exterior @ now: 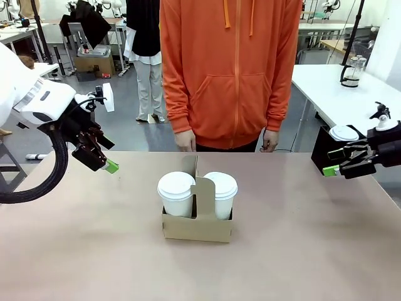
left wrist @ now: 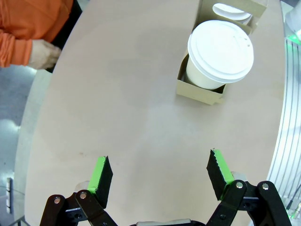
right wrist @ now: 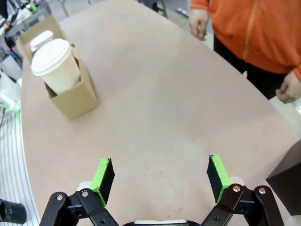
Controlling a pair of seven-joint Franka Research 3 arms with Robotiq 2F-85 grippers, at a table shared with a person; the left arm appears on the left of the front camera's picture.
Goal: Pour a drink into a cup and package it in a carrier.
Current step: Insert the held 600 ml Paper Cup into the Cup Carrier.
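Note:
The brown cardboard carrier [exterior: 197,227] stands at the table's middle, with two white lidded cups in its pockets, one left [exterior: 176,191] and one right [exterior: 220,188] of the handle panel. The drink is hidden under the lids, so I cannot tell which cup holds it. My left gripper [exterior: 108,160] hangs open above the table's left side, well away from the carrier. My right gripper [exterior: 333,161] is open at the far right. In the left wrist view, the open gripper [left wrist: 160,172] looks down on bare table, with the carrier [left wrist: 200,92] and a cup [left wrist: 220,52] beyond it. The right wrist view has the open gripper [right wrist: 160,176] and the carrier [right wrist: 75,101] at upper left.
A person in an orange hoodie stands at the far edge, hands [exterior: 185,141] hanging by the table. A black box [exterior: 322,147] with a white lid showing at the top sits behind my right gripper. A glass pot [exterior: 353,70] stands on a separate table behind.

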